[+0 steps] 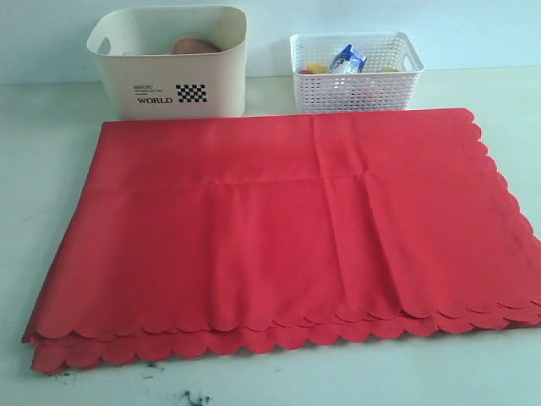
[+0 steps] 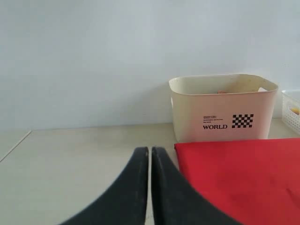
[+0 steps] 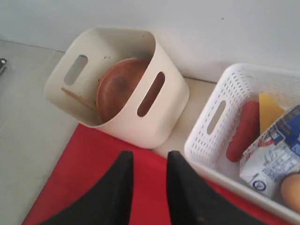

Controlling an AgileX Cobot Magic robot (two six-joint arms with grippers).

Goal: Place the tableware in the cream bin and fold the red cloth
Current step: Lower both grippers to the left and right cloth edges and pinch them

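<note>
**Exterior view: the red cloth (image 1: 279, 228) lies doubled, long axis across the counter (image 1: 51, 194)**

At the near edge, two rows of scallops lie one on the other, so the cloth seems folded once. A second fold, short side over short side, is in my judgement the coming step.

The left short edge has bare counter beside it. The right one runs to the border of the view.

The left hand (image 2: 150, 152) has its fingers pressed together and is empty. It is held level, well back from the far left corner, yet it is the nearer one to that edge.

The right hand (image 3: 150, 159) has its fingers apart with nothing between them. It is back from the far edge, pointing toward the containers.

The far edge lies just before the cream bin (image 1: 169, 85) and the white lattice basket (image 1: 355, 80), so room there is small. The bin holds the brown plate (image 3: 119, 86) and a chopstick (image 3: 77, 97); other tableware I cannot see.
</note>
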